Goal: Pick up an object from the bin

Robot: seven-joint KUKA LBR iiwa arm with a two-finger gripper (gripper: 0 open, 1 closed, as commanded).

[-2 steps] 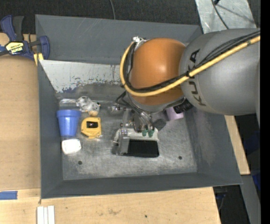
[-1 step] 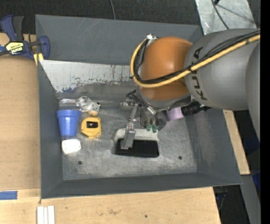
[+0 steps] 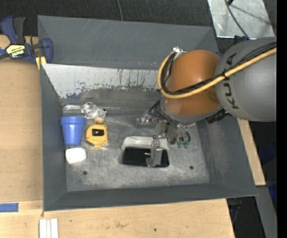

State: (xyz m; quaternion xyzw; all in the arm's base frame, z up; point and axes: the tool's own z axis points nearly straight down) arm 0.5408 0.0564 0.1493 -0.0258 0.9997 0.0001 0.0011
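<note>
Hand (image 3: 157, 152) low over the bin (image 3: 133, 182) floor, at the right end of a black flat case (image 3: 136, 156) with a pale strip along its far edge. Case lies flat near the middle of the bin, a little toward the front. How wide the hand is open: cannot tell, as the arm's orange cover (image 3: 193, 81) and the parts under it mask it. Nothing visibly in its hold. Risks, as judged: the case is low and sits flush on the floor, so a closing hand may skid across its top, or catch one end only and tip it, so it drops on the lift. Contact this near the right end favours a swing or twist out of the hold. Pressing hard onto the metal floor could jam the hand. Small green bits on the right are part of the hand's own fittings. Blue cup (image 3: 72, 129), yellow tape measure (image 3: 97, 135), white lump (image 3: 76, 155) and crumpled wrapper (image 3: 90, 110) sit well apart at left, unlikely to interfere
</note>
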